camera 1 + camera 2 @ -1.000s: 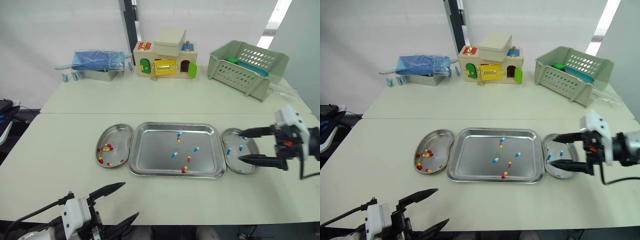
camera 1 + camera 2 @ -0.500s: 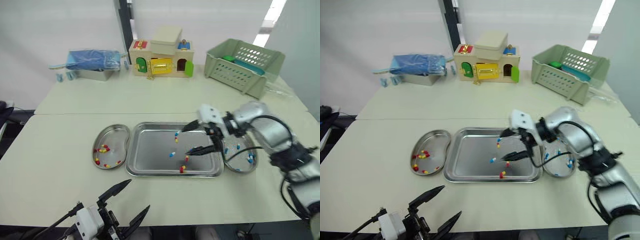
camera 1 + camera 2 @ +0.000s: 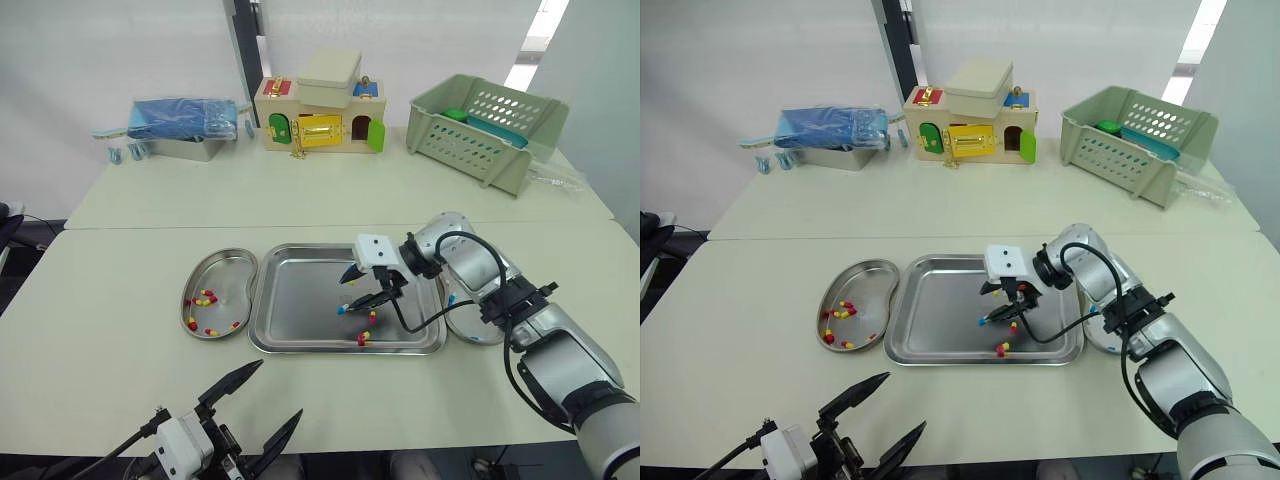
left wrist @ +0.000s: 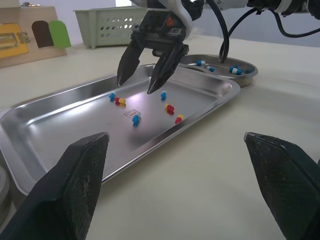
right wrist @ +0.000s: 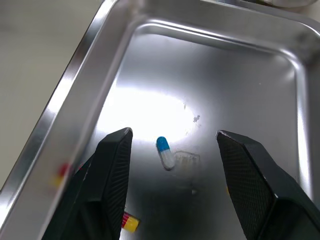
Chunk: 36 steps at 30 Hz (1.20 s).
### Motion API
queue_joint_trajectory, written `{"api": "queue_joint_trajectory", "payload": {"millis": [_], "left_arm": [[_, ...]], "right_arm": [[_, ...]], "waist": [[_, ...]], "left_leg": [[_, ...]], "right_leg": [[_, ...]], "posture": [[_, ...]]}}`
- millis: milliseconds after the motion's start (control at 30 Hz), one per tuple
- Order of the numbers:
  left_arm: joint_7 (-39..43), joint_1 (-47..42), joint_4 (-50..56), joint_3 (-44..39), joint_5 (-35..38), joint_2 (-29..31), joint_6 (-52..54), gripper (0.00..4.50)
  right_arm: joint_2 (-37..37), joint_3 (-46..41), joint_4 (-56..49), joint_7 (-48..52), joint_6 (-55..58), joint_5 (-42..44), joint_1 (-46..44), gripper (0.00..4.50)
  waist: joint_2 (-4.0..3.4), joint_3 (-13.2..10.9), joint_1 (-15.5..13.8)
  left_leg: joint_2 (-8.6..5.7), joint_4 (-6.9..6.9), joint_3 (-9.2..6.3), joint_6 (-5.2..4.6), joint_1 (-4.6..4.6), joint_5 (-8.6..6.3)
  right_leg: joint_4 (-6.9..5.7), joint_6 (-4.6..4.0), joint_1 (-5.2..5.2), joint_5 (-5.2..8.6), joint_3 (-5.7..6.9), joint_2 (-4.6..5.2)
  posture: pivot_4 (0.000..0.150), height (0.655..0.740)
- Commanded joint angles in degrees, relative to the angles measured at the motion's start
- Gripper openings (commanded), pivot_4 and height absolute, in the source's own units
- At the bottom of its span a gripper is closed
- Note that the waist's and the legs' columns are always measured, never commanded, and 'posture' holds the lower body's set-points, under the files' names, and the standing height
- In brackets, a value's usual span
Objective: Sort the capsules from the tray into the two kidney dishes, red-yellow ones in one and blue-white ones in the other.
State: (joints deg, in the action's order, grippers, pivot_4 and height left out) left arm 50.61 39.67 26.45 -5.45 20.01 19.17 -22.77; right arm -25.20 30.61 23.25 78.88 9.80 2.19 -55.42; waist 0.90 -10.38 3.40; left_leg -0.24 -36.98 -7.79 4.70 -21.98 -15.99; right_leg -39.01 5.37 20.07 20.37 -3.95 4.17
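My right gripper [image 3: 352,292] has swung from the right kidney dish [image 3: 478,338] to the tray [image 3: 300,300], fingers half open and closing, holding nothing, poised over a blue-white capsule [image 5: 165,152] on the tray floor. My left gripper [image 3: 275,392] hangs spread and empty near the table [image 3: 120,300] edge.

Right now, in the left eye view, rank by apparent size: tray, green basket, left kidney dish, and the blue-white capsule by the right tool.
1. tray
2. green basket, fairly close to the tray; it sits farther back, so true size is unsure
3. left kidney dish
4. blue-white capsule, by the right tool
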Motion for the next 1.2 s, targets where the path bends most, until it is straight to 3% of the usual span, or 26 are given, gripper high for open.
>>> {"api": "queue_joint_trajectory", "payload": {"millis": [33, 100, 800, 1000, 1200], "left_arm": [[-1.2, -0.2, 1.6, -0.1, 0.7, 1.2, -0.5, 4.5], [-1.6, -0.3, 1.6, 0.1, 0.8, 1.7, -0.5, 4.5], [-6.0, -0.1, 5.4, 1.0, 0.7, 4.6, 2.4, 4.5], [-6.0, 0.2, 4.6, 1.2, 0.8, 5.0, 1.8, 4.5], [-5.5, 0.2, 3.6, 1.1, 1.1, 5.3, 1.1, 4.5]], "right_arm": [[1.3, -0.3, 0.8, 0.3, -1.8, -1.5, -0.4, 2.03], [2.0, -0.5, 1.4, 0.3, -2.3, -2.2, -0.3, 1.52], [5.5, 0.3, 10.0, -0.1, -7.5, -9.0, 1.1, 1.52], [5.5, 0.3, 10.3, -0.1, -7.5, -9.4, 1.0, 0.14], [5.1, -2.7, 7.3, 0.7, -4.8, -6.0, 1.5, 0.02]], "waist": [[0.0, 0.0, 0.0], [0.0, 0.0, 0.0], [-0.02, 0.0, 0.0], [-0.02, 0.0, 0.0], [-0.02, 0.0, 0.0]], "left_leg": [[0.0, 0.0, 0.0, 0.0, 0.0, 0.0], [0.0, 0.0, 0.0, 0.0, 0.0, 0.0], [0.0, 0.01, 0.01, 0.0, 0.02, 0.0], [0.0, 0.01, 0.01, 0.0, 0.03, 0.0], [0.0, 0.01, 0.01, 0.0, 0.03, 0.0]], "right_leg": [[0.0, 0.0, 0.0, 0.0, 0.0, 0.0], [0.0, 0.0, 0.0, 0.0, 0.0, 0.0], [-0.01, 0.0, 0.0, 0.0, 0.0, 0.0], [-0.01, 0.0, -0.01, 0.0, -0.01, 0.0], [-0.01, 0.0, -0.01, 0.0, -0.01, 0.0]], "posture": [[0.15, 0.74], [0.15, 0.74], [0.15, 0.74], [0.15, 0.74], [0.15, 0.74]]}}
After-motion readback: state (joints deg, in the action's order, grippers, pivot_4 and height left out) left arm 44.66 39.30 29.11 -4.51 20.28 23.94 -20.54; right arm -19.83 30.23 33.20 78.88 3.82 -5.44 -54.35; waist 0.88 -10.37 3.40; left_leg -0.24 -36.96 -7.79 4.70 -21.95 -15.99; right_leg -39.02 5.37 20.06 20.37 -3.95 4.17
